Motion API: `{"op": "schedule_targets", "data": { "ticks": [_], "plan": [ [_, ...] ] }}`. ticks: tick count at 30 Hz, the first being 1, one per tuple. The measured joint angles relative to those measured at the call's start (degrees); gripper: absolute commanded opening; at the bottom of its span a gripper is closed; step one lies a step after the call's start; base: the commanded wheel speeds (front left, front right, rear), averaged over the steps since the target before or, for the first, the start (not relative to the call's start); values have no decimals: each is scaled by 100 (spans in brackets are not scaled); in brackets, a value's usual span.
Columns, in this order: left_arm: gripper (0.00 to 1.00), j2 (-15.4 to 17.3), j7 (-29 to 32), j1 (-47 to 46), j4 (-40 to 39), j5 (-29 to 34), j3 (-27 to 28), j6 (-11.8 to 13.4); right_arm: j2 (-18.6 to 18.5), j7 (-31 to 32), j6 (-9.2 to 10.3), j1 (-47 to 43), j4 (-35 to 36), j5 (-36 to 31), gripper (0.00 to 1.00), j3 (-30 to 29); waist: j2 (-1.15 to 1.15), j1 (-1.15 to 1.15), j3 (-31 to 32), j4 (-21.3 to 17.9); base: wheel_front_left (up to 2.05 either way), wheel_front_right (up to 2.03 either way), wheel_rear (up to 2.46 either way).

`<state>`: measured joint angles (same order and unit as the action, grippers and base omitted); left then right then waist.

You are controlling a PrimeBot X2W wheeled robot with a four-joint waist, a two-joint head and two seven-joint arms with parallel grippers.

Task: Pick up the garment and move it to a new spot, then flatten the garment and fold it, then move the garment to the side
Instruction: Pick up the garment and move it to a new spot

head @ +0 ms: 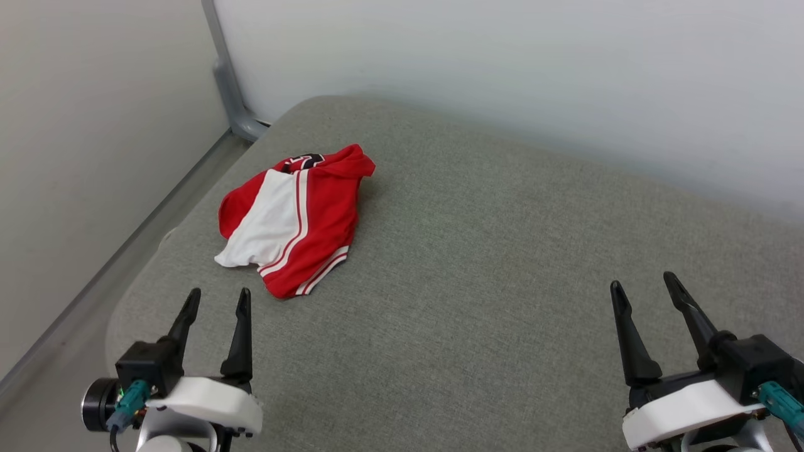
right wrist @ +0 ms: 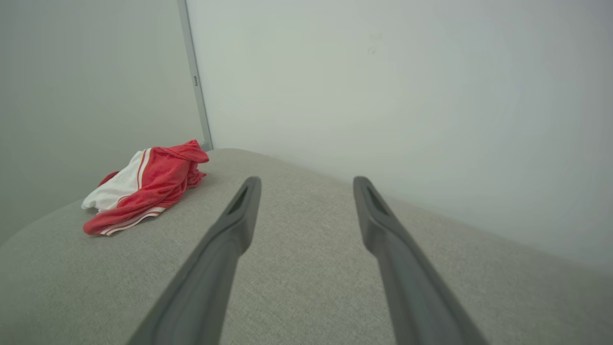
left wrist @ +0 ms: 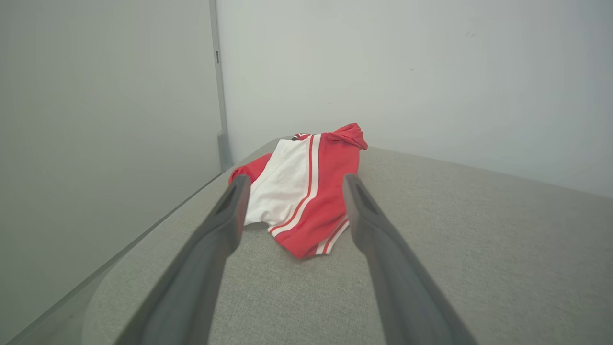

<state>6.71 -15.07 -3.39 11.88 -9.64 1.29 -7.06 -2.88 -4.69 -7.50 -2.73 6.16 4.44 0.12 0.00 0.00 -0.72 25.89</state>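
The garment (head: pixel 295 216) lies crumpled in a heap on the left part of the grey padded surface: red cloth, a white panel, striped trim, a bit of black lettering at its far end. My left gripper (head: pixel 218 294) stands open just short of its near edge, nothing between the fingers. In the left wrist view the garment (left wrist: pixel 306 187) shows between and beyond the two fingers. My right gripper (head: pixel 642 280) is open far to the right, well clear of it. From the right wrist the garment (right wrist: pixel 146 186) sits at the far left, and that gripper (right wrist: pixel 306 181) holds nothing.
The grey fabric surface (head: pixel 490 263) has rounded corners and drops off at its left edge (head: pixel 132 282). A pale wall (head: pixel 502 63) runs behind it and a grey post (head: pixel 229 81) stands in the back left corner. Bare fabric spreads to the garment's right.
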Motion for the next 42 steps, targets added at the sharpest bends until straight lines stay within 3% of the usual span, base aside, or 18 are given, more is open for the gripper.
{"op": "schedule_targets", "data": {
  "ticks": [5, 12, 30, 37, 38, 39, 42],
  "plan": [
    [100, 20, 16, -595, 287, -222, 4, -10, -1, 141, 0, 164, 129, -141, 100, -3, 0, 1, -355, -117, 0, 0, 0],
    [100, 190, 525, -1816, 894, -815, 7, -34, 0, 349, 0, 546, 344, -415, 100, -1, 0, 1, -992, -352, 0, 0, 0],
    [100, 1422, 3173, -4235, 3098, -2954, -914, -43, 1, 557, 0, 1127, 535, -705, 100, 212, 0, 1, -2254, -1126, 0, 0, 0],
    [100, 1712, 4156, -4663, 4027, -3304, -1284, -51, 0, 565, 0, 1188, 481, -711, 100, 260, 0, 1, -2521, -1426, 0, 0, 0],
    [78, 1752, 4309, -4742, 4141, -3305, -1328, -52, 1, 557, 0, 1188, 479, -710, 100, 255, 0, 0, -2539, -1461, 0, 0, 0],
    [0, 1849, 4671, -4975, 4476, -3345, -1408, -52, 0, 523, 0, 1190, 476, -692, 100, 202, 0, 0, -2580, -1548, 0, 0, 0],
    [0, 1900, 4576, -5010, 4601, -3314, -1488, -52, 0, 515, 0, 1220, 448, -689, 100, 180, 0, 0, -2557, -1557, 0, 0, 0]
  ]
}}
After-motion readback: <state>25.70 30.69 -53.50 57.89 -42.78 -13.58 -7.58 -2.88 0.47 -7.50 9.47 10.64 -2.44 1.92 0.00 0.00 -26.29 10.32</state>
